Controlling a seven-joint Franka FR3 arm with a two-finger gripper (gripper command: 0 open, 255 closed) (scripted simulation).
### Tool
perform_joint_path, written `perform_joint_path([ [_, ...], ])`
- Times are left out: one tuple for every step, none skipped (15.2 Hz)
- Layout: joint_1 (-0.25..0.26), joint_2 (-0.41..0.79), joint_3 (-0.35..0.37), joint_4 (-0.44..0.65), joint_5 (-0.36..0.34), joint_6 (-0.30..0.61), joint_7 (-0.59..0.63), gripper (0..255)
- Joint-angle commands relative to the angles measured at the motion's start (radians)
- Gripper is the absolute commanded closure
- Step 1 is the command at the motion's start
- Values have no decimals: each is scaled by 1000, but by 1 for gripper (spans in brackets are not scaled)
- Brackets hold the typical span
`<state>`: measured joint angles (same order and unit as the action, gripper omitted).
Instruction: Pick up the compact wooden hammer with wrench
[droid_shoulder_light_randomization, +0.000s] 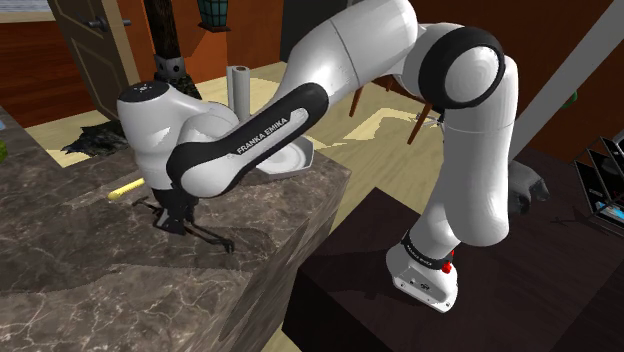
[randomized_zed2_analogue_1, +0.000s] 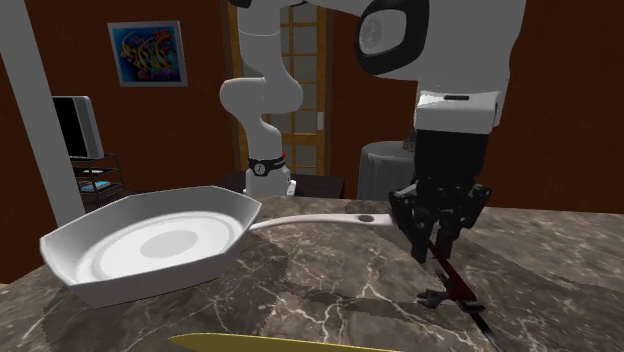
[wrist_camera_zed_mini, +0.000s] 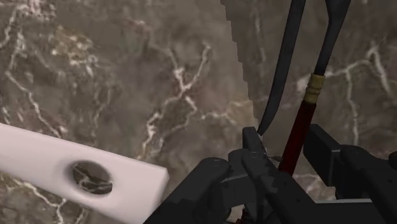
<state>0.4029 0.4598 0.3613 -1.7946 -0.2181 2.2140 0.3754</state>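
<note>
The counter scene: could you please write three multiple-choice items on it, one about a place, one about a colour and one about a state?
1. Where does the hammer lie?
A) on a chair
B) on the counter, at the gripper
C) on the floor

2. What colour is the hammer's handle?
A) dark red
B) blue
C) bright green

3. How does the pan sit?
A) upside down
B) on its side
C) upright and empty

Answers:
1 B: it rests on the marble top right where the gripper has come down.
2 A: the wrist view shows a dark red shaft.
3 C: the white pan's bare inside faces upward.
</note>
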Motion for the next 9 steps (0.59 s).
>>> perform_joint_path([
  [-3,-13,3,7,6,-21,-5,255],
  [-4,-20,5,11,10,-31,-7,255],
  [-5,-26,6,15,13,-42,-9,255],
  [-7,-33,8,19,17,-52,-11,255],
  [-8,-40,10,24,20,-63,-14,255],
  [-9,-46,11,29,23,-74,-16,255],
  [-10,-53,13,34,26,-85,-18,255],
  [-10,-59,14,39,30,-95,-20,255],
  [-11,-65,16,44,33,-106,-22,255],
])
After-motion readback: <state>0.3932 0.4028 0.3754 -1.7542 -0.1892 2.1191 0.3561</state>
